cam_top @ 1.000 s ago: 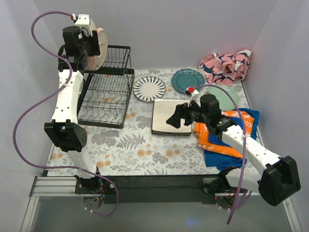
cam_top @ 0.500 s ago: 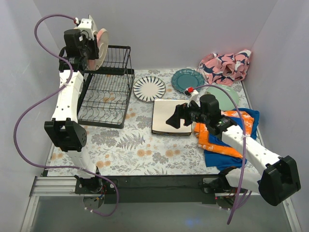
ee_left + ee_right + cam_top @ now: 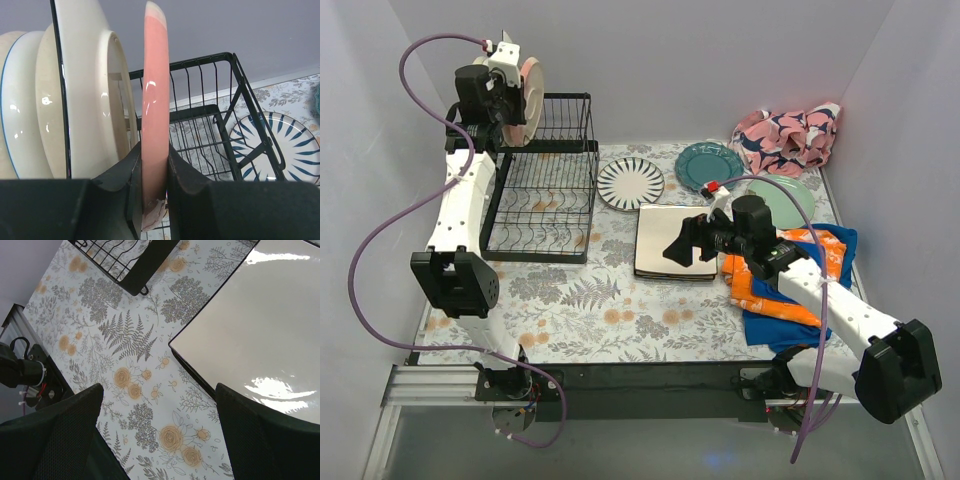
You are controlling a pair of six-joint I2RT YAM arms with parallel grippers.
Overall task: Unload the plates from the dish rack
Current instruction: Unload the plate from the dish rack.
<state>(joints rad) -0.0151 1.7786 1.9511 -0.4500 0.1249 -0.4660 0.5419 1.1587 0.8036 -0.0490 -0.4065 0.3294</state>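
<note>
The left hand (image 3: 155, 175) is clenched on the rim of a pink plate (image 3: 155, 90). The plate stands on edge straight up out of the fingers, at the upper tier of the dish rack (image 3: 542, 180).

To my eye the step is drawing that plate out, and it wants care. The grip takes only a narrow bite of the rim, so the plate could pivot if the wrist swings quickly. I'd raise it in its own plane until it is above the wires. Only then would I move away to the hand's right, where the rack's slots look bare. Just to the hand's left a deep cream plate (image 3: 85, 100) stands close beside the pink one with a black rim, so any lean that way risks a knock. Beyond that one is a blue-rimmed cream plate (image 3: 20, 110).

The pink plate shows me only its edge: thick, glossy salmon pink, paling to cream at the top. I can't see its face.

Below and to the right of the hand, past the rack frame, a black-striped plate (image 3: 280, 145) lies flat on the flowered desk (image 3: 130, 340).

The right hand (image 3: 157, 405) is released, fingers spread wide. It hovers with a stack of square cream plates (image 3: 260, 325) under its right finger.
</note>
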